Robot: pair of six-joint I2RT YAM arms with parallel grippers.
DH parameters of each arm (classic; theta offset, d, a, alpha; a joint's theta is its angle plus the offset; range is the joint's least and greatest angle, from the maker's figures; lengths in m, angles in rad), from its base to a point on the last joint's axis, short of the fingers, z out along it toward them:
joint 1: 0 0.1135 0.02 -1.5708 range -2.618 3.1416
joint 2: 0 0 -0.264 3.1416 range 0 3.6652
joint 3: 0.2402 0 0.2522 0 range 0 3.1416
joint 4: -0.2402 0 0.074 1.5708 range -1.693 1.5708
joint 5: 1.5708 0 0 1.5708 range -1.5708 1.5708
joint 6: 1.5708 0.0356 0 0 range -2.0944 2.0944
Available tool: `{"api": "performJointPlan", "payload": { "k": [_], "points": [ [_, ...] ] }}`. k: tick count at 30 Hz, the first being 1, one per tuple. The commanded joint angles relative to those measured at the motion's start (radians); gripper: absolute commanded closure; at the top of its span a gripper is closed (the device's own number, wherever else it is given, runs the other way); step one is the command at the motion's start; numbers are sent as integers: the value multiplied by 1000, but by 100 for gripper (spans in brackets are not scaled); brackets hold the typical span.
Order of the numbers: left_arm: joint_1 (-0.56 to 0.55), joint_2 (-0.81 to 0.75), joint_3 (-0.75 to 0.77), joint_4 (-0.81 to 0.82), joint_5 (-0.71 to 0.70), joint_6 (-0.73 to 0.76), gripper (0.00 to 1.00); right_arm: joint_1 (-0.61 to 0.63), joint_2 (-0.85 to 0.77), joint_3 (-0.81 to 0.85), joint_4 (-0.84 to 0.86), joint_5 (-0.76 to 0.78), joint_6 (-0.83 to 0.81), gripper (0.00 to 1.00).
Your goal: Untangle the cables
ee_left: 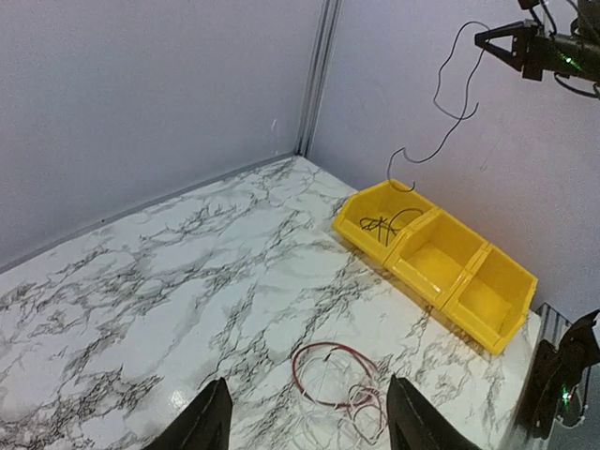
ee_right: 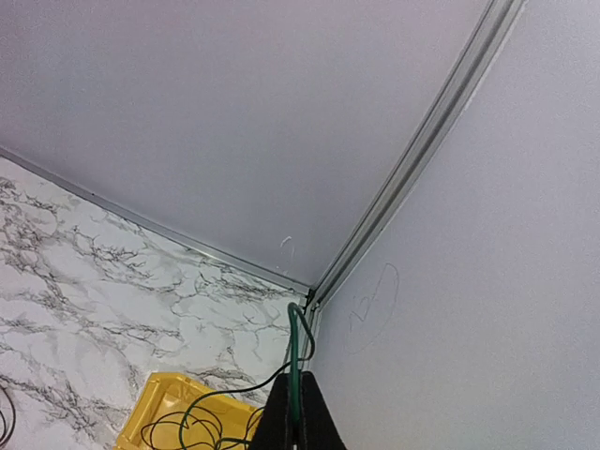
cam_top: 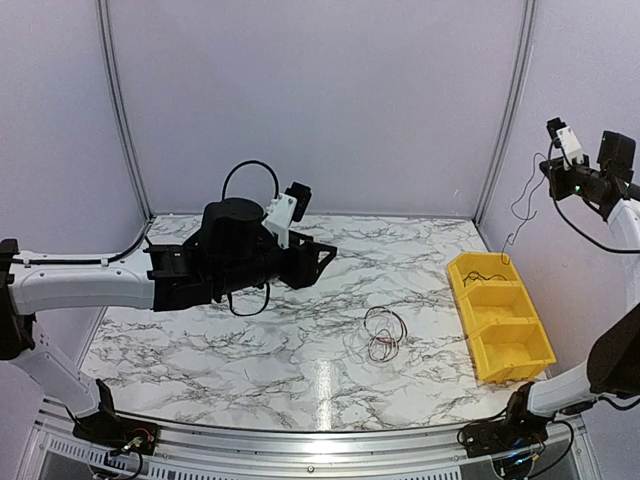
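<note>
A tangle of thin red and white-grey cables [cam_top: 384,334] lies on the marble table right of centre. In the left wrist view its red loop [ee_left: 330,374] lies below and between my fingers. My left gripper [cam_top: 324,254] [ee_left: 307,382] is open and empty, hovering above the table left of the tangle. My right gripper [cam_top: 549,166] [ee_right: 298,379] is raised high at the right wall, shut on a thin dark-green wire [ee_right: 296,337]. The wire [cam_top: 520,205] [ee_left: 448,111] hangs down to the far compartment of the yellow bin [cam_top: 470,268], where dark wire [ee_left: 385,225] lies coiled.
The yellow bin [ee_left: 511,277] has three compartments and stands along the table's right edge; the middle and near ones look empty. Grey walls close the back and right sides. The left arm's black cable [cam_top: 250,170] loops above its wrist.
</note>
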Motion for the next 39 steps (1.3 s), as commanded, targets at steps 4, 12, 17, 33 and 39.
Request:
{"api": "performJointPlan", "payload": {
  "k": [4,12,17,33,39],
  "points": [
    [50,11,-115,-23,-35,4,41,-8,-8,19,-83,-79,-22,100],
    [49,2,-104,-60,-5,-29,41,-8,9,-41,-106,-26,-25,100],
    [47,-21,-109,-58,-12,-36,41,-8,13,-140,-100,-4,-17,100],
    [47,-38,-114,-55,-17,-46,41,2,281,-143,-58,122,54,100],
    [47,-33,-114,-55,-15,-49,41,86,307,-202,5,333,-7,100]
  ]
}}
